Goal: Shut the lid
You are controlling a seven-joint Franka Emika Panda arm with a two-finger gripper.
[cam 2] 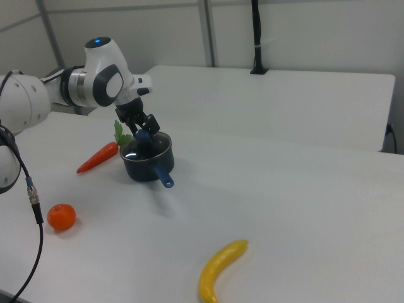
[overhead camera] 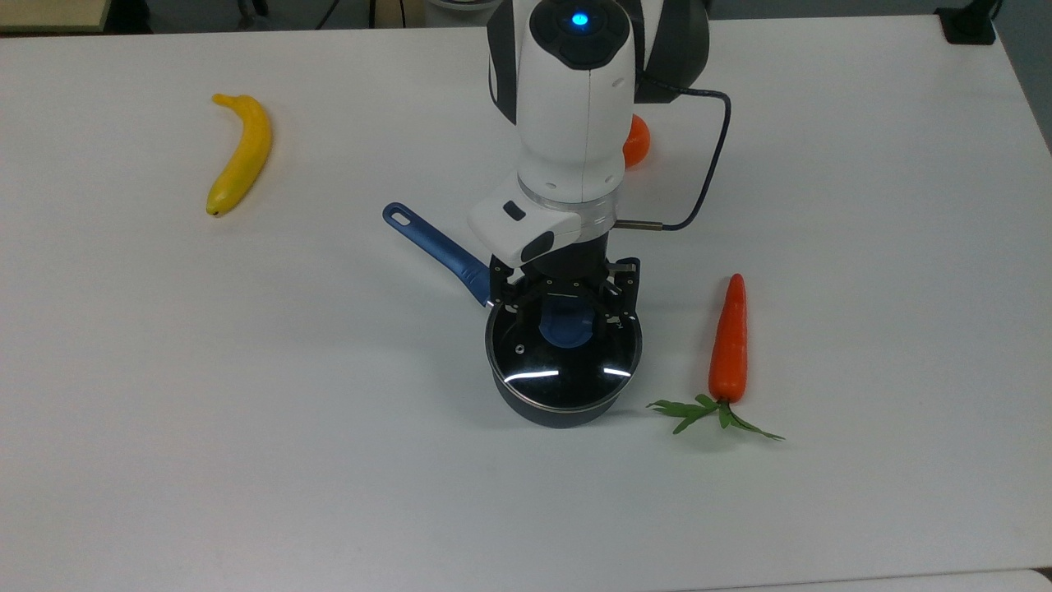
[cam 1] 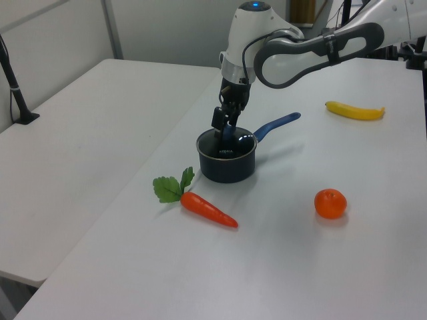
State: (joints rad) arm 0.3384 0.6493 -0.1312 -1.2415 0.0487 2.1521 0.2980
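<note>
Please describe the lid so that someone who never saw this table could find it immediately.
Start at the white table and find the black saucepan with a blue handle, near the middle, under the robot's pincer. The lid sits on top of this saucepan. It is the one round glass thing, with a metal rim and a blue knob in its centre; its neighbours are a carrot, a banana and an orange.
</note>
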